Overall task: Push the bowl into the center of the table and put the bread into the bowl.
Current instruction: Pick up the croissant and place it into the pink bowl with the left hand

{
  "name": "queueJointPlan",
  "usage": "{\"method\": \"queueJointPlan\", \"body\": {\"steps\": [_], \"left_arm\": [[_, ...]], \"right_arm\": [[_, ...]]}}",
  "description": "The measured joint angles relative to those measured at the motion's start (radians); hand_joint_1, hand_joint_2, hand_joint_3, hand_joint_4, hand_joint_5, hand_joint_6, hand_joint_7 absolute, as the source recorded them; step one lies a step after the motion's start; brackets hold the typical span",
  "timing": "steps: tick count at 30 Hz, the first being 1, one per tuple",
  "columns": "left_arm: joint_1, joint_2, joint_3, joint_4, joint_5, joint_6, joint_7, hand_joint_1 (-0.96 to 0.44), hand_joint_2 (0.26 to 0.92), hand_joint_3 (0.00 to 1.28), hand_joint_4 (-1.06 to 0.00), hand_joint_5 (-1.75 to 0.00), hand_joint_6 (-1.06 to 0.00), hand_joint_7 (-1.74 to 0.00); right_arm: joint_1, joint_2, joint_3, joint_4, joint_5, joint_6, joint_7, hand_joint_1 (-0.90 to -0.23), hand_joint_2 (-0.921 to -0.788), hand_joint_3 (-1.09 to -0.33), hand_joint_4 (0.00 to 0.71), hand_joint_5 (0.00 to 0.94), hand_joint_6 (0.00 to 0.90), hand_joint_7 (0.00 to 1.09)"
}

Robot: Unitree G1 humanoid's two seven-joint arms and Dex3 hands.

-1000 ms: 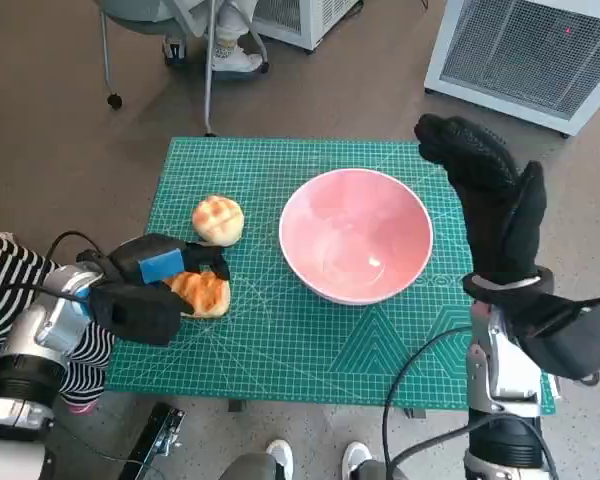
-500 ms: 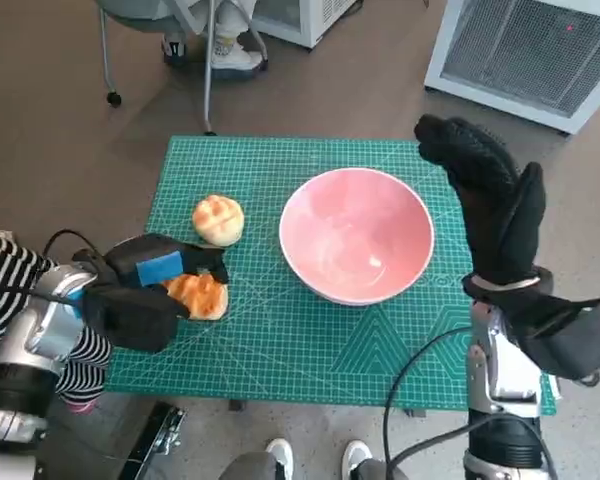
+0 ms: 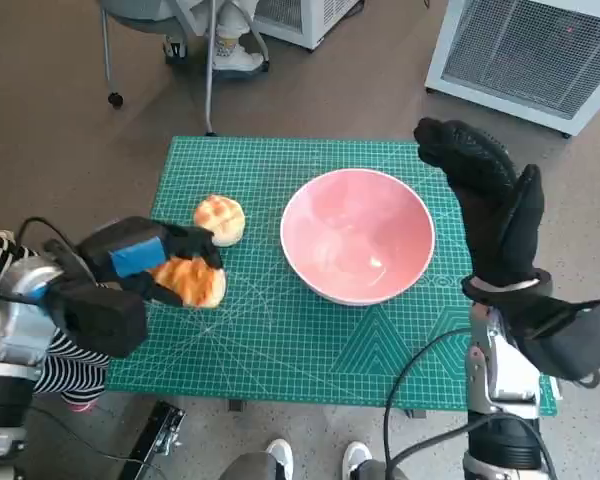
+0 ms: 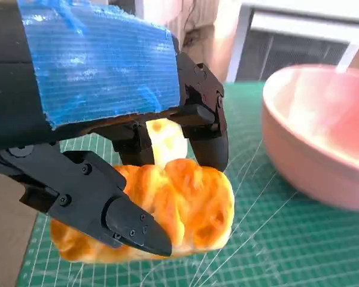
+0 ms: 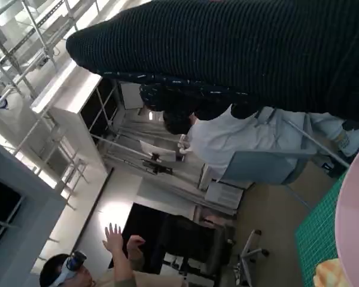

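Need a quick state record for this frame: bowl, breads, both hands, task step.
bowl: pink bowl, empty, near the middle of the green mat
held bread: golden bread, gripped by left hand
other bread: round bun on the mat, left of the bowl, untouched
right hand: right hand raised beside the bowl's right rim, holding nothing
task step: bowl looks placed; no bread in it yet

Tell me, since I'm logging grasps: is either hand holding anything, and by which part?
The left hand grips the orange bread across its top and sides. The right hand, raised beside the bowl, holds nothing.
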Motion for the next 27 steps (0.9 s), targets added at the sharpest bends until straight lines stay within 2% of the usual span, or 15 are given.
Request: {"method": "queueJointPlan", "body": {"steps": [17, 27], "left_arm": [[-0.012, -0.004, 0.038, -0.055, -0.033, -0.008, 0.000, 0.00, 0.920, 0.08, -0.74, -1.13, -0.55, -1.22], [-0.114, -0.054, 0.035, -0.102, -0.037, 0.050, -0.002, 0.00, 0.920, 0.08, -0.74, -1.13, -0.54, -1.24]], "right_arm": [[0.000, 0.001, 0.000, 0.005, -0.001, -0.003, -0.011, -0.687, -0.921, -0.698, 0.206, 0.001, 0.116, 0.40], [0.000, 0.001, -0.002, 0.011, 0.000, -0.005, -0.011, -0.686, -0.921, -0.699, 0.208, 0.002, 0.117, 0.40]]}}
